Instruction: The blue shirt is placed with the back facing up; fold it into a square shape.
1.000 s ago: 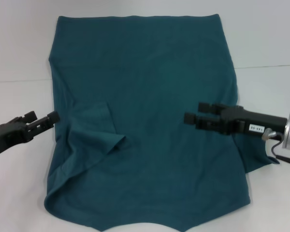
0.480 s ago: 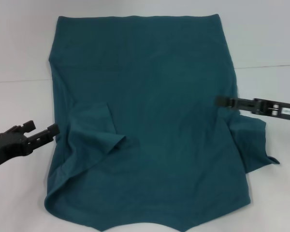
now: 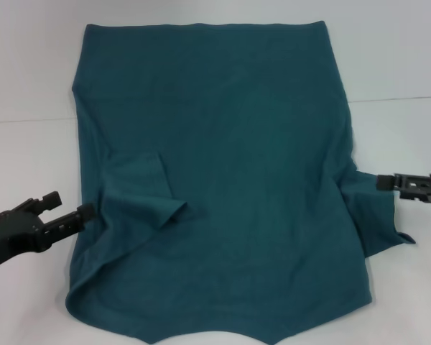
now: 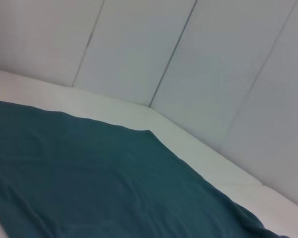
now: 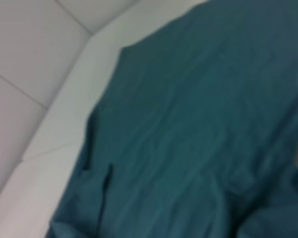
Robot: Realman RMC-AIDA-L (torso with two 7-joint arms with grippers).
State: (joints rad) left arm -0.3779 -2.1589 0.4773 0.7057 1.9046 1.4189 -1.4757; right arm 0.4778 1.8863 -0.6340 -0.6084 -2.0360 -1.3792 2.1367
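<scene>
The big blue shirt (image 3: 223, 180) lies spread flat on the white surface (image 3: 29, 86), soft, floppy and light, best pinched at a sleeve edge, with the left hand (image 3: 86, 213) beside one sleeve and the right hand (image 3: 385, 182) beside the other, the left with fingers wide open, the right with fingers I cannot make out.

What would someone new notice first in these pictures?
The big blue shirt spread flat over the white table, its left sleeve already folded inward. The left claw sits at the shirt's left edge beside that fold, while the right claw hangs at the far right by the unfolded right sleeve.
</scene>
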